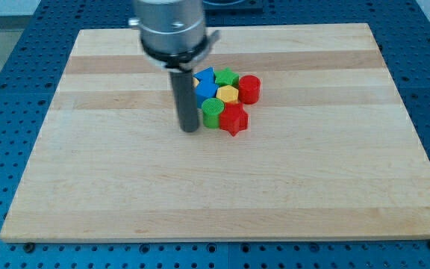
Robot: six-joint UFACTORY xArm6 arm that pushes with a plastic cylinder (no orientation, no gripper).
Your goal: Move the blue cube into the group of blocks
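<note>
The blocks sit in one tight cluster above the board's middle. A blue block (204, 90), partly hidden by the rod, is at the cluster's left edge, touching a yellow hexagon (228, 94) and a green cylinder (213, 112). Another blue piece (206, 75) pokes out at the top left. A green block (225, 77) is at the top, a red cylinder (249, 88) at the right, a red star (234, 118) at the bottom. My tip (189, 130) rests on the board just left of the green cylinder and below the blue block.
The wooden board (125, 187) lies on a blue perforated table (6, 45). The arm's grey housing (172, 30) hangs over the board's top middle.
</note>
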